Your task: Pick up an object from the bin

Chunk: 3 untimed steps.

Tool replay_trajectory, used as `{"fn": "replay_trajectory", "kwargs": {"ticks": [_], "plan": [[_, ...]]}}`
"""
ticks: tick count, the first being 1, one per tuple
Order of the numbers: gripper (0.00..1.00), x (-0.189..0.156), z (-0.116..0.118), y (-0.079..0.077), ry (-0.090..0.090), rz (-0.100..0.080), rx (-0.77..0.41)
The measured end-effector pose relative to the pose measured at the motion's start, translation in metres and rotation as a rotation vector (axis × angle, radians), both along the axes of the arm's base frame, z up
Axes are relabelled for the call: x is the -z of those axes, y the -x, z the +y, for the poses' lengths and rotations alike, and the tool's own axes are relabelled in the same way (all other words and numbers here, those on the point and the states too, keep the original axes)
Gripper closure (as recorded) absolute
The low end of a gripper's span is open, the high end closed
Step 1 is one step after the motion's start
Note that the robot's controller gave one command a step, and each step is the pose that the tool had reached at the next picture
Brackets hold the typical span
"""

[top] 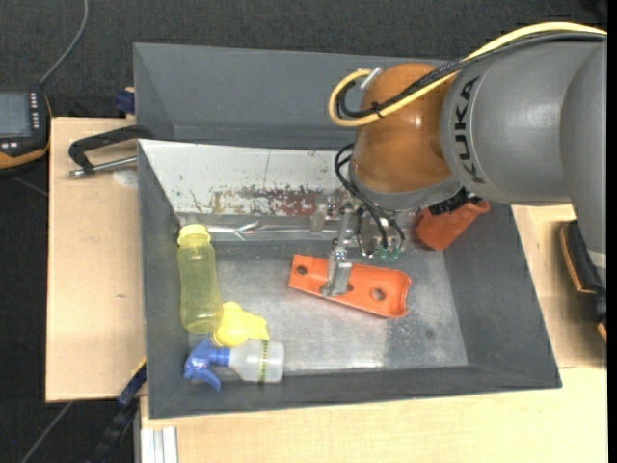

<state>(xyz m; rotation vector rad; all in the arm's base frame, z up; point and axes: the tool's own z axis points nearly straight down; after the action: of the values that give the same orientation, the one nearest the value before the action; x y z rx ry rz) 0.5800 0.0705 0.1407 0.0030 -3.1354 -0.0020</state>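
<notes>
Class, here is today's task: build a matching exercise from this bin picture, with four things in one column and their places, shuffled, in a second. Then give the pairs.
1. yellow bottle
2. spray bottle with blue trigger
3. orange plate
4. gripper

A. middle of the bin floor
B. just above the flat orange piece
C. lower-left corner of the bin
D. along the left wall

Pairs: 1-D, 2-C, 3-A, 4-B
</notes>
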Motion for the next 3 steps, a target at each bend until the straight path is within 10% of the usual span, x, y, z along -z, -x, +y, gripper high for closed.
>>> {"fn": "replay_trajectory", "kwargs": {"ticks": [1,2,3], "plan": [[0.0,-0.005,0.0,-0.002,-0.001,-0.008,0.001],[1.0,0.07,-0.058,0.039,-0.002,-0.002,-0.098],[1.0,0.07,-0.058,0.039,-0.002,-0.003,-0.098]]}}
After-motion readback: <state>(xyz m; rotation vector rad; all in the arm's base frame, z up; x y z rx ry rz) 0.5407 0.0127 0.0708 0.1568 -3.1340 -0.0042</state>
